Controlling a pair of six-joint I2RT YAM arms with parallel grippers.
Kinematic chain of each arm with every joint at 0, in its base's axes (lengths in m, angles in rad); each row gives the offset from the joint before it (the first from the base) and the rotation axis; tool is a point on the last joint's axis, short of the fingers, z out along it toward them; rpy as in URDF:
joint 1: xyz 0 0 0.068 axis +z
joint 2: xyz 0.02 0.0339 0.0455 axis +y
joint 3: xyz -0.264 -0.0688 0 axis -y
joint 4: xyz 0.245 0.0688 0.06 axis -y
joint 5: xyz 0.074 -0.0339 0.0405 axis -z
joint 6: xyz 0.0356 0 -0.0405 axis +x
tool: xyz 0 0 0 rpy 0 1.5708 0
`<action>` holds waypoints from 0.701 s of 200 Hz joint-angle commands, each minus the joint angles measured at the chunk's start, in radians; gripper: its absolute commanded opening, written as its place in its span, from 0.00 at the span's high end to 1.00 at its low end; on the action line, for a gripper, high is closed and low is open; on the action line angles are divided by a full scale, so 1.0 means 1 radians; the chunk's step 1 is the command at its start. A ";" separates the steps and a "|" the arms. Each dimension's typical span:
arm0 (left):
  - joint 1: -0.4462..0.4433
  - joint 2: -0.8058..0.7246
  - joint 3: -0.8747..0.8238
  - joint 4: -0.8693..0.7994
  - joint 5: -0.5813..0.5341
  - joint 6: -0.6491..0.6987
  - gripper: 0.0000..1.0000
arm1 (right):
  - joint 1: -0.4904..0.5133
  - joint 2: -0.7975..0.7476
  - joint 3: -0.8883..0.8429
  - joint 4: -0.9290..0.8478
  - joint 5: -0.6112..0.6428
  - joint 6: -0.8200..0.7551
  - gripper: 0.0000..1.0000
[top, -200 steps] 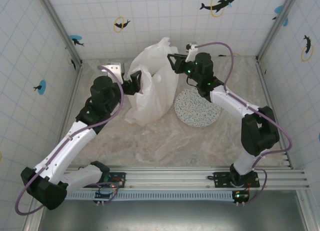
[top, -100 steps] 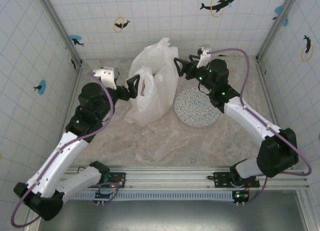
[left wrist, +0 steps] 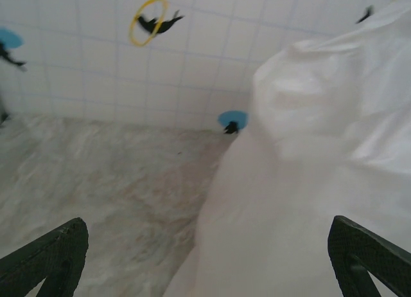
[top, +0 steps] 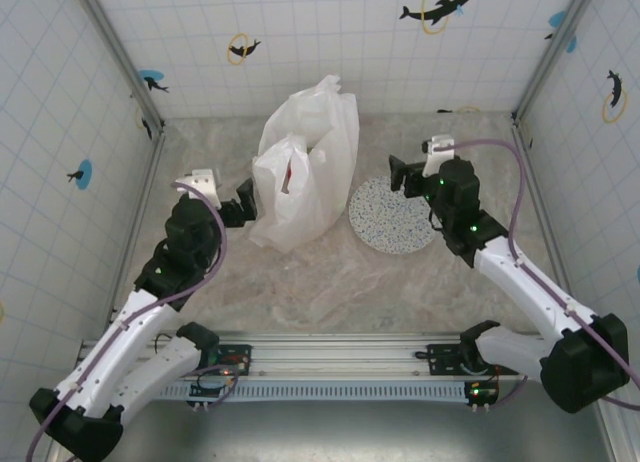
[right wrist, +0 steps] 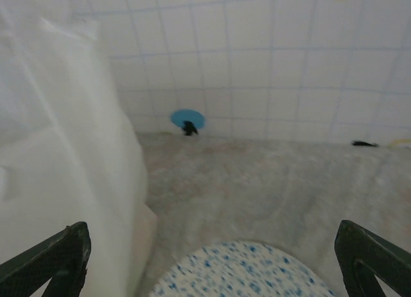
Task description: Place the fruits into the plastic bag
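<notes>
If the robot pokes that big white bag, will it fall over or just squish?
Probably squish first: the plastic bag looks thin and crinkly, so its sides should dent and fold rather than push back. It also stands tall and slumped on the table, so a hard shove might well topple it.

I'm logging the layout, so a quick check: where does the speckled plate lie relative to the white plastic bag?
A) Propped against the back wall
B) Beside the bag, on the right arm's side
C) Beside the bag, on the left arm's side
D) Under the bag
B: in the top view the speckled plate lies flat beside the plastic bag, on the side of the right arm.
</notes>
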 commanded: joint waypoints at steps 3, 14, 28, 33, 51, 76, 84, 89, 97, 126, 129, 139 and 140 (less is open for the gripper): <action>0.099 0.005 -0.070 0.059 -0.117 -0.101 0.03 | -0.030 -0.046 -0.090 -0.035 0.113 -0.032 0.00; 0.158 0.011 -0.109 0.096 -0.097 -0.141 0.02 | -0.043 -0.054 -0.126 -0.036 0.123 -0.028 0.00; 0.210 0.031 -0.159 0.139 -0.103 -0.175 0.02 | -0.058 -0.060 -0.171 -0.031 0.141 -0.018 0.00; 0.221 0.042 -0.173 0.158 -0.119 -0.185 0.02 | -0.063 -0.061 -0.189 -0.024 0.150 -0.012 0.00; 0.235 0.094 -0.234 0.239 -0.184 -0.193 0.02 | -0.085 -0.062 -0.254 0.004 0.176 0.020 0.00; 0.239 0.180 -0.323 0.389 -0.281 -0.187 0.02 | -0.119 -0.061 -0.339 0.053 0.184 0.053 0.00; 0.239 0.205 -0.357 0.456 -0.303 -0.161 0.02 | -0.132 -0.059 -0.363 0.062 0.185 0.064 0.00; 0.239 0.220 -0.376 0.503 -0.316 -0.141 0.02 | -0.140 -0.057 -0.375 0.068 0.184 0.068 0.00; 0.240 0.243 -0.410 0.570 -0.339 -0.104 0.03 | -0.151 -0.056 -0.395 0.075 0.188 0.070 0.00; 0.240 0.335 -0.483 0.717 -0.426 -0.015 0.02 | -0.184 -0.056 -0.471 0.119 0.199 0.065 0.00; 0.240 0.345 -0.489 0.725 -0.432 -0.007 0.03 | -0.187 -0.056 -0.478 0.124 0.201 0.065 0.00; 0.241 0.378 -0.497 0.755 -0.449 0.015 0.02 | -0.193 -0.057 -0.502 0.146 0.207 0.063 0.00; 0.241 0.383 -0.498 0.757 -0.450 0.016 0.02 | -0.194 -0.057 -0.504 0.149 0.208 0.062 0.00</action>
